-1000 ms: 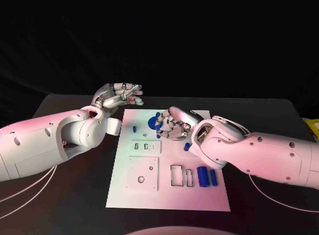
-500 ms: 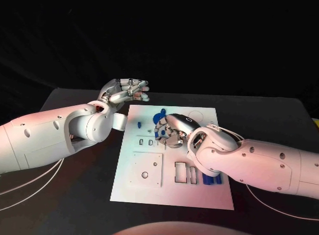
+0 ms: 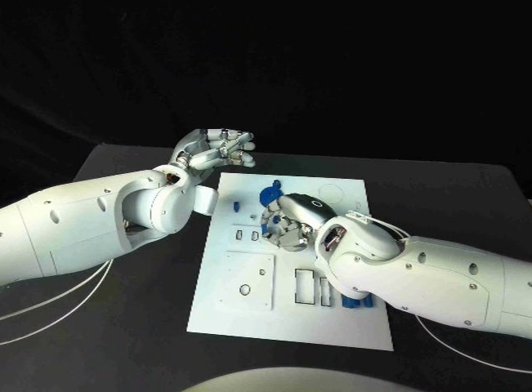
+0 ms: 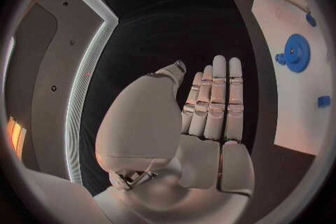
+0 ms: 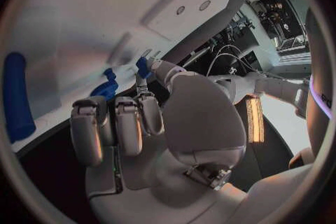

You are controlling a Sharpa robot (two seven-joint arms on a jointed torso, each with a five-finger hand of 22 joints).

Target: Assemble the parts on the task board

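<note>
So my left hand [image 3: 214,150] is up past the far left corner of the task board [image 3: 348,314], hanging over the black table [image 3: 124,327] and not over the board at all. From the wrist camera my fingers [image 4: 213,98] are stretched out straight, packed side by side, thumb off to one side, and there's nothing in them. From the head camera the fingertips look a bit bunched, but I don't see any part between them.

My right hand [image 3: 292,220] is down over the middle of the board, knuckles up, fingers curled under toward the surface. In the right wrist view there's a small blue piece [image 5: 143,66] right at my fingertips, with another blue bit [image 5: 105,87] just beside the fingers. Honestly I can't tell whether I'm actually pinching it or just touching it, the angle's too awkward.

As for the parts: the blue gear [image 3: 270,196] sits on the far half of the board, just beyond my right hand, and it also shows in the left wrist view [image 4: 297,52]. A small blue peg [image 3: 235,207] stands to its left. Near the board's right side, a blue cylinder [image 3: 355,300] is mostly tucked under my right forearm, next to the rectangular slots [image 3: 303,287].
</note>
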